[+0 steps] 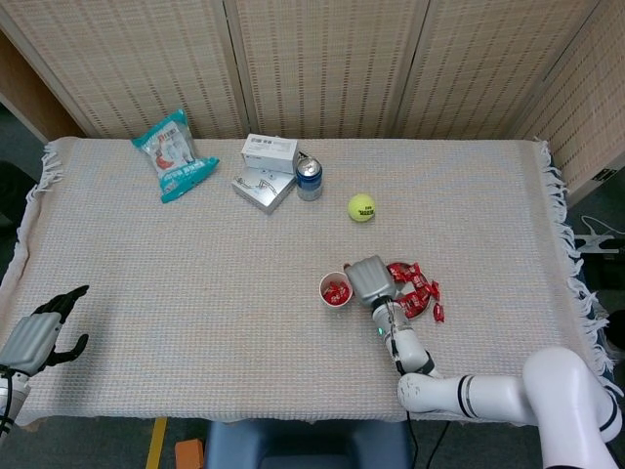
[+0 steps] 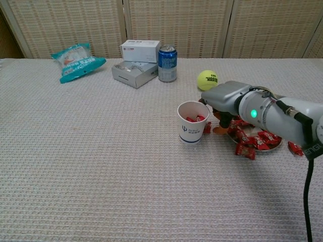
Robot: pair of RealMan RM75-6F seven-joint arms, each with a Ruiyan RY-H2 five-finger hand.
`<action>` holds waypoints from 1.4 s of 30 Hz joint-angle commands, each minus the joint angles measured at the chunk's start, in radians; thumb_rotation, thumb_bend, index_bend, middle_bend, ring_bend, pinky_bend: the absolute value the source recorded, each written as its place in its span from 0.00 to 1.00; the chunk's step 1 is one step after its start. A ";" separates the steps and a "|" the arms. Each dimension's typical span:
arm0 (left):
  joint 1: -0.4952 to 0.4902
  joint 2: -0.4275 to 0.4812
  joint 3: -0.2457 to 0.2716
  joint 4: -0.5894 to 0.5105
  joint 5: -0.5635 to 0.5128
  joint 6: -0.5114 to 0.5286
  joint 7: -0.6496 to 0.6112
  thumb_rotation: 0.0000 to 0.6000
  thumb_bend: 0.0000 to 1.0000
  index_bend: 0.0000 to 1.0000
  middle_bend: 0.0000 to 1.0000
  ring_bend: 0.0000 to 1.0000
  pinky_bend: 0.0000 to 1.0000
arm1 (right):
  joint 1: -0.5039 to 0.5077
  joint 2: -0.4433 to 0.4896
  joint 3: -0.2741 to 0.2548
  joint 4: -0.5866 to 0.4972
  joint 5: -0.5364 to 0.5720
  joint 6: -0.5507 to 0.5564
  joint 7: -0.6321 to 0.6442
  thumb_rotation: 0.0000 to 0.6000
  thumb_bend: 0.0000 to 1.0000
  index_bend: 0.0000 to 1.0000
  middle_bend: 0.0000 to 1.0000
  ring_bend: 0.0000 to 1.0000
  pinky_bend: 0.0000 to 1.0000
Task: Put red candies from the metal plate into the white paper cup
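- the paper cup [image 2: 193, 122] stands on the table [image 2: 101, 166], and every place below is given from it.
- candies [image 1: 337, 292] lie inside the cup; one more candy [image 2: 207, 128] lies on the table touching its right side.
- the metal plate [image 2: 275, 144] sits just right of the cup, with candies heaped on it.
- the right hand [image 2: 225, 102] lies between the cup and the plate, low over the plate's near-cup edge.
- the tennis ball [image 2: 207, 80] is behind the cup, a little right.
- the can [image 2: 167, 63] is behind the cup, slightly left; two boxes [image 2: 135, 73] sit just left of the can, one stacked on the other.
- the snack bag [image 2: 76, 61] is far left and behind.
- the left hand [image 1: 37, 335] is far left, at the table's front corner.
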 commanded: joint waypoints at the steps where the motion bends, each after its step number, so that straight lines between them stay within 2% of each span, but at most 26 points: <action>1: -0.006 0.009 0.008 -0.001 0.021 -0.011 -0.029 1.00 0.45 0.00 0.10 0.10 0.20 | 0.002 -0.009 0.001 0.014 -0.005 -0.009 0.011 1.00 0.26 0.37 0.84 0.78 1.00; 11: -0.002 0.001 0.002 0.014 0.006 0.001 -0.013 1.00 0.45 0.00 0.11 0.11 0.20 | 0.002 -0.067 -0.006 0.121 -0.039 -0.050 0.064 1.00 0.26 0.41 0.84 0.78 1.00; 20: 0.001 0.000 -0.001 0.013 -0.003 0.009 -0.001 1.00 0.45 0.00 0.11 0.11 0.20 | -0.003 -0.076 -0.002 0.132 -0.061 -0.044 0.084 1.00 0.26 0.53 0.85 0.79 1.00; 27: 0.001 -0.002 -0.002 0.012 -0.008 0.008 0.005 1.00 0.45 0.00 0.11 0.11 0.20 | -0.027 -0.015 0.010 0.053 -0.098 0.014 0.103 1.00 0.26 0.55 0.85 0.79 1.00; 37: 0.000 -0.004 -0.003 0.007 -0.013 0.005 0.015 1.00 0.45 0.00 0.11 0.11 0.20 | -0.067 0.122 0.053 -0.183 -0.214 0.122 0.167 1.00 0.26 0.53 0.85 0.79 1.00; 42: 0.000 -0.004 -0.003 0.007 -0.015 0.006 0.020 1.00 0.45 0.00 0.11 0.11 0.20 | -0.059 0.142 0.067 -0.255 -0.230 0.134 0.155 1.00 0.26 0.53 0.85 0.79 1.00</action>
